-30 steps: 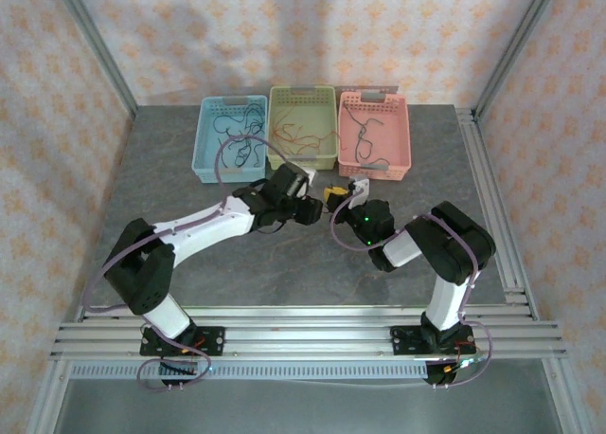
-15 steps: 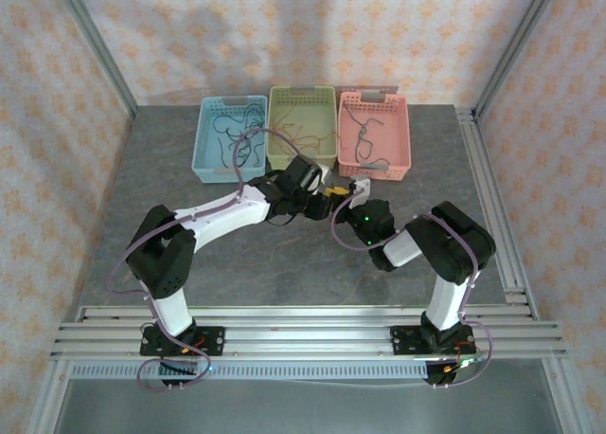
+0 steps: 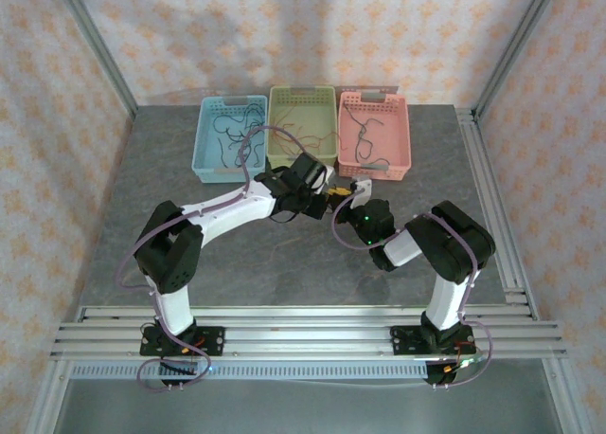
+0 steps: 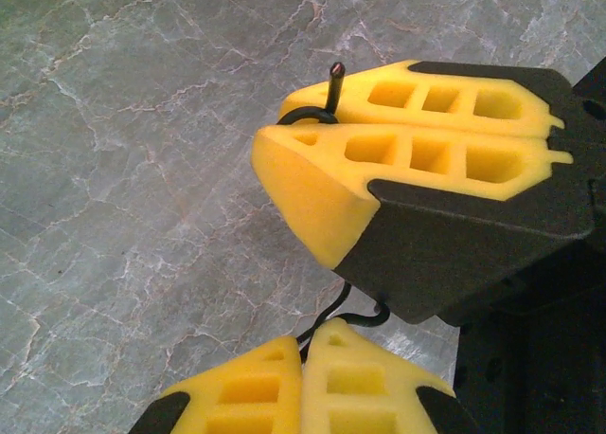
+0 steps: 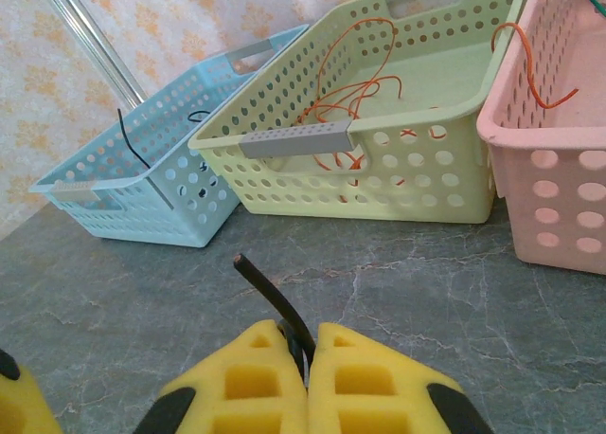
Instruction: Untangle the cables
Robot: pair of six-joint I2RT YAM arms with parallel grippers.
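Note:
A thin black cable (image 4: 326,316) runs between my two grippers, which meet just in front of the baskets. My left gripper (image 4: 305,344) is shut on one part of it, its yellow pads pressed together. My right gripper (image 5: 303,334) is shut on the other part, and the cable's cut end (image 5: 243,262) sticks up past its tips. In the left wrist view the right gripper (image 4: 275,131) sits close above mine, with the cable looping at its tips. From above, the left gripper (image 3: 325,191) and the right gripper (image 3: 341,196) almost touch. More cables lie in the baskets.
Three perforated baskets stand in a row at the back: blue (image 3: 227,135), green (image 3: 301,121) holding orange cables (image 5: 350,88), and pink (image 3: 374,131). Aluminium frame rails (image 3: 492,207) border the grey marbled table (image 3: 170,178). The baskets are a short way beyond both grippers.
My left arm has swung right and forward up to the right gripper, and its jaws have gone from open to shut on the black cable. The right arm has stayed put.

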